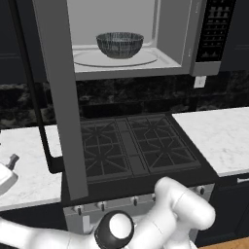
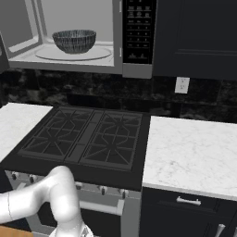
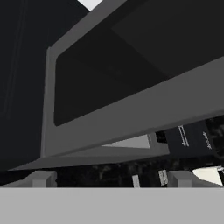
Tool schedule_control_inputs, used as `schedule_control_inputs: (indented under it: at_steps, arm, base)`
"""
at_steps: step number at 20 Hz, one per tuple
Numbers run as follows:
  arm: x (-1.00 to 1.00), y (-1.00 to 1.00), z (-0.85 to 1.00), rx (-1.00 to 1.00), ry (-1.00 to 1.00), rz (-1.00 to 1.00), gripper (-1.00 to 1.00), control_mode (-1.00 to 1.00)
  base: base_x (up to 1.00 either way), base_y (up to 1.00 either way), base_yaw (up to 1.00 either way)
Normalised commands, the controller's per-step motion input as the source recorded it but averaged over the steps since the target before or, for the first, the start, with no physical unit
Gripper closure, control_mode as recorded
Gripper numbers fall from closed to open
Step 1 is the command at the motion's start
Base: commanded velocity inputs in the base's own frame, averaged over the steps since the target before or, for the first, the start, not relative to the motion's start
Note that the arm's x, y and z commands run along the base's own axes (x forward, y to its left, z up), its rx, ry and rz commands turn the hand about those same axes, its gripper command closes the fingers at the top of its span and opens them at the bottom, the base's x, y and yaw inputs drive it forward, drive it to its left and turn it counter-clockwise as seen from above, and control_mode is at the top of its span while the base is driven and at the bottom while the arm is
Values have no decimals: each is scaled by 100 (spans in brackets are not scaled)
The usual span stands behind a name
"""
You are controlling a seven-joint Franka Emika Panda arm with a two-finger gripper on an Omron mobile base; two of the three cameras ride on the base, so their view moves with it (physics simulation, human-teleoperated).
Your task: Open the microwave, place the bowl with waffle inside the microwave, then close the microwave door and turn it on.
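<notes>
The microwave [image 1: 171,34] hangs above the stove with its cavity exposed. On the glass turntable [image 1: 146,59] inside stands the bowl [image 1: 119,44], dark and streaked, seen too in the right base view [image 2: 74,40]. Its wall hides the waffle. The microwave door [image 1: 61,97] is swung out toward the left, its dark bar handle [image 1: 36,112] on the outer side. In the hand view my gripper [image 3: 111,179] looks up at the door's grey frame [image 3: 131,113] and dark window from below. Its fingertips [image 3: 41,178] stand far apart, open, with nothing between them. The black button panel [image 2: 138,30] is at the right.
A black gas stove [image 1: 131,146] lies under the microwave. White marble counters flank it on the right [image 2: 190,148] and left [image 1: 24,160]. A wall outlet [image 2: 182,84] sits on the dark backsplash. Dark cabinets [image 2: 199,37] stand right of the microwave.
</notes>
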Motion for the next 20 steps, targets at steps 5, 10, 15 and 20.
schedule_control_inputs:
  at_steps: [5,10,15,20]
  arm:
    - [0,0,11,0,0,-4,-100,-100]
    - [0,0,11,0,0,-2,-100,-100]
    - [0,0,5,0,0,0,-100,-100]
    - [16,0,11,0,0,-2,-100,-100]
  base:
    - [0,0,0]
    - [0,0,0]
    - [0,0,0]
    - [0,0,0]
